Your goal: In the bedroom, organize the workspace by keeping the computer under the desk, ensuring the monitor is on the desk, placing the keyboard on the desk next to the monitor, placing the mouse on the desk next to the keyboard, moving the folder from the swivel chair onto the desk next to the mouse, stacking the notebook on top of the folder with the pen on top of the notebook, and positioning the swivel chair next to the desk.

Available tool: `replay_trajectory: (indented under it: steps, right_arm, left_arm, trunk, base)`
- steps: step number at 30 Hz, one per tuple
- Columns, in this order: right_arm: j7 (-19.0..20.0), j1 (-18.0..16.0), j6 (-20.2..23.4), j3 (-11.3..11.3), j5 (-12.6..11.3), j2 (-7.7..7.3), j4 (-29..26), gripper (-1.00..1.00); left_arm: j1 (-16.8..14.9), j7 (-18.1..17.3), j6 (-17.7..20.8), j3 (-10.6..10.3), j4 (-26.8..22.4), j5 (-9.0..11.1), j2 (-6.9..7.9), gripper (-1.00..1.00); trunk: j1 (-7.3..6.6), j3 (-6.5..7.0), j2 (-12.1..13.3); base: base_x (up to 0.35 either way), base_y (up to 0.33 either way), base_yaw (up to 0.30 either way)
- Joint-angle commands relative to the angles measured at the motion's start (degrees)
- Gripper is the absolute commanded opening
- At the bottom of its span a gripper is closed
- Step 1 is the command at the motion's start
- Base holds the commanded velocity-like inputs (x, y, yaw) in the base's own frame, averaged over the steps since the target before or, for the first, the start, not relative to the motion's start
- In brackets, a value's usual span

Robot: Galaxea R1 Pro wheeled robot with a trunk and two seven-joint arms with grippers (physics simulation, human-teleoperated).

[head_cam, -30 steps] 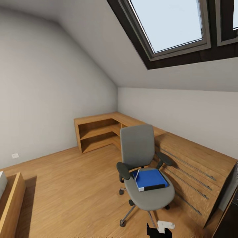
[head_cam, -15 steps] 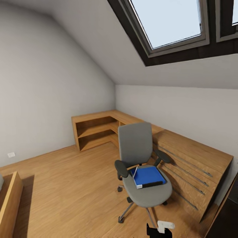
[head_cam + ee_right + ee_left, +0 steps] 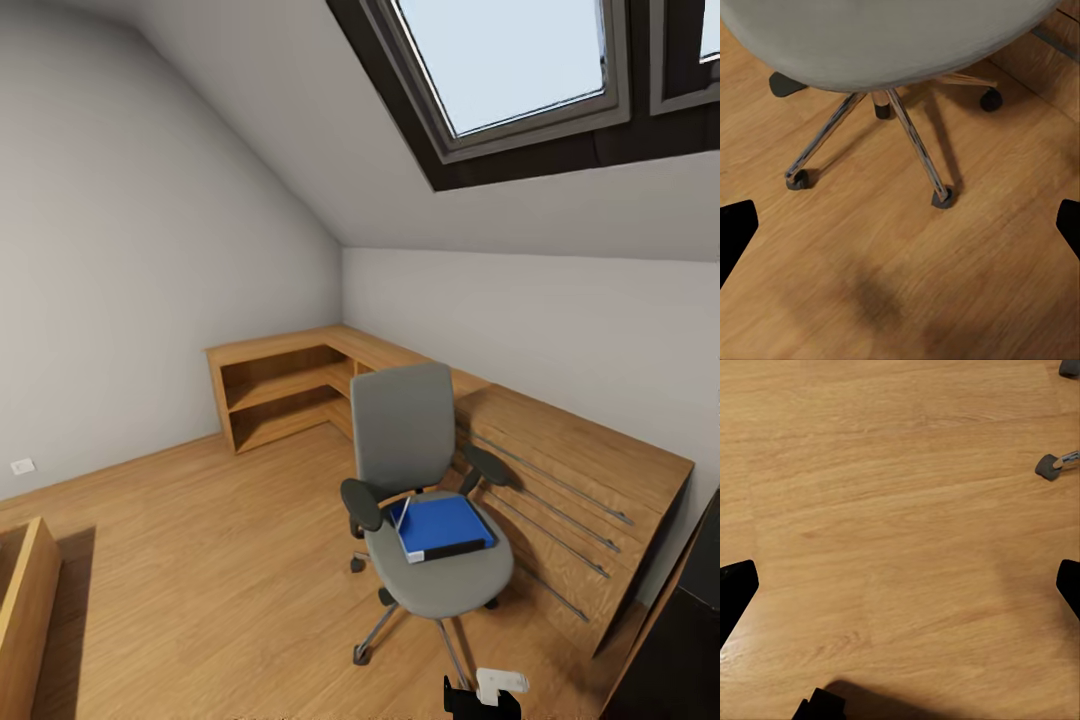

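The room takes up most of the head view: sloped white ceiling with a skylight (image 3: 520, 70) at the upper right, a wooden floor (image 3: 200, 540) across the lower half, and light wooden low cabinets (image 3: 300, 385) running from the centre into the right side of the frame. A dark edge at the far lower right may be the desk, but too little of it shows to be sure.

The swivel chair (image 3: 405, 440) stands in the lower centre, its tall back toward the cabinets and its seat facing the lower edge of the frame. On the seat lies the folder (image 3: 440, 525), bright blue and flat, its dark spine along the side nearer the camera. Its long axis runs roughly from lower left to upper right of the frame, slightly skewed on the seat. A thin pale strip rests along its left edge; what that is cannot be told.

In the right wrist view the top of the chair's seat fills the top of the frame, with the five-star base (image 3: 881, 101) and castors on the floor just below it. The right gripper (image 3: 900, 225) has its two dark fingertips at the frame's far left and far right edges, spread wide and empty. The left gripper (image 3: 900, 585) is likewise spread and empty over bare floor, with two castors (image 3: 1048, 466) at the upper right of its frame.

So the folder lies ahead of the right jaws, and the right arm looks the nearer one; it would need to move forward over the seat to reach it.
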Motion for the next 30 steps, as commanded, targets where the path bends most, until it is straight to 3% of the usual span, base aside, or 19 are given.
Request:
replay_trajectory:
  steps: [1,17,25,30]
  right_arm:
    - [-0.1,-0.1,-0.3,0.4,-0.6,0.02,0.1,1.00]
    - [-0.1,-0.1,-0.3,0.4,-0.5,0.01,0.1,1.00]
    - [0.0,-0.1,0.1,0.3,-0.7,-0.63,-0.9,1.00]
    - [-0.3,-0.1,1.8,0.2,-0.6,-1.45,-4.5,1.00]
  left_arm:
    - [0.0,-0.2,-0.2,-0.1,0.1,0.5,0.00,1.00]
    - [0.0,-0.2,-0.2,-0.1,0.1,0.5,0.00,1.00]
    - [0.0,-0.2,-0.3,-0.1,0.1,0.5,0.09,1.00]
    - [0.0,-0.2,-0.3,-0.1,0.1,0.5,0.09,1.00]
  trunk:
    - [0.00,-0.16,0.0]
    - [0.00,-1.33,0.0]
    - [0.00,-1.33,0.0]
    - [0.00,-1.34,0.0]
  base:
    - [0.000,0.000,-0.068]
    - [0.000,0.000,-0.054]
    - [0.110,0.000,-0.001]
    - [0.090,0.000,0.000]
